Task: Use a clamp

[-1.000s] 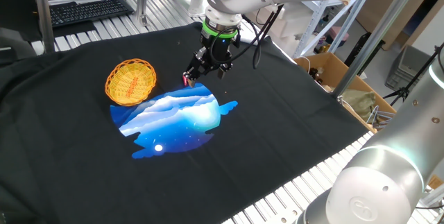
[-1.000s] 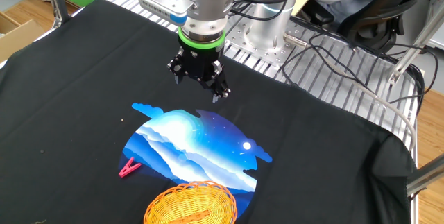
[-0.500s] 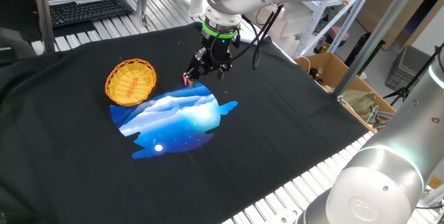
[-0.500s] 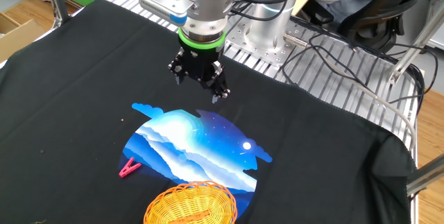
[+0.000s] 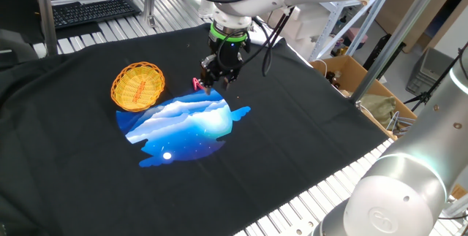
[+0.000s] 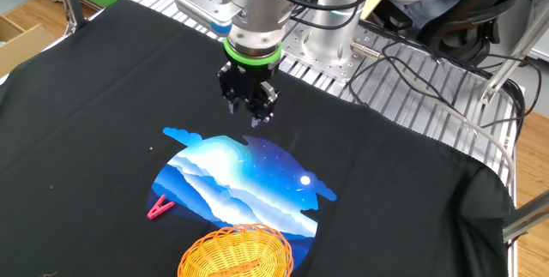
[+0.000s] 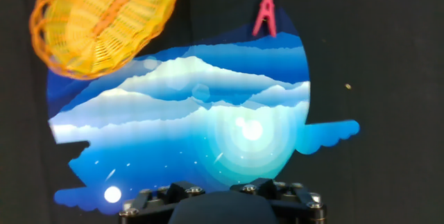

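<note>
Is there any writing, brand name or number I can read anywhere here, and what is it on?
None can be read.
Keyboard: its key legends are too small to read.
Blue printed picture on the black cloth: clouds and a moon only, no words.
Yellow wicker basket, red clamp, gripper: no markings visible.

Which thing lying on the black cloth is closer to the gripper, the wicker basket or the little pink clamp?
The pink clamp, at the edge of the blue print. The yellow wicker basket sits farther from the gripper.
</note>
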`<action>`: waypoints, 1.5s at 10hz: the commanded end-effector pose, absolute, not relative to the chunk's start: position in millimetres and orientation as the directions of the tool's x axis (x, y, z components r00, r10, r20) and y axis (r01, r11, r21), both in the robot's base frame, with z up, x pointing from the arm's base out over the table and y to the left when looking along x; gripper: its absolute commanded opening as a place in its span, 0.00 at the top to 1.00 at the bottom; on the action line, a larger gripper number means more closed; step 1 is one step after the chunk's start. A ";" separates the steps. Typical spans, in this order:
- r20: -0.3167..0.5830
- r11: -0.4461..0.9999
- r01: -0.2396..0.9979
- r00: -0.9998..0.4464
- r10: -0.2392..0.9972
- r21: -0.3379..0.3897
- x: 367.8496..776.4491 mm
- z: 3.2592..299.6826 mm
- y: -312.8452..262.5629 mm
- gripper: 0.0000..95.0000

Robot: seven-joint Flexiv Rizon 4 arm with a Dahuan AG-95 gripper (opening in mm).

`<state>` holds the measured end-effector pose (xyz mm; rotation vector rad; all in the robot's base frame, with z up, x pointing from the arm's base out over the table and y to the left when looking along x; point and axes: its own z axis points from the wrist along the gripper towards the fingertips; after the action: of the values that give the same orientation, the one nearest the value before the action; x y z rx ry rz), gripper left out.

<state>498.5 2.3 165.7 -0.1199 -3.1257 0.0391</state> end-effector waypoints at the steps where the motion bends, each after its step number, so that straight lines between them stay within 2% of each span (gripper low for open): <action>1: 0.012 0.997 0.072 -0.997 0.073 -0.026 497.7 165.7 1.9 1.00; 8: -0.018 0.992 0.127 -0.992 0.127 -0.018 502.2 151.7 6.1 1.00; 13: -0.127 0.989 0.140 -0.983 0.133 -0.046 515.2 127.7 10.2 1.00; 15: -0.134 0.989 0.138 -0.982 0.131 -0.048 522.3 120.2 8.8 1.00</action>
<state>523.9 7.5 117.8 -0.2237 -3.2708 0.1056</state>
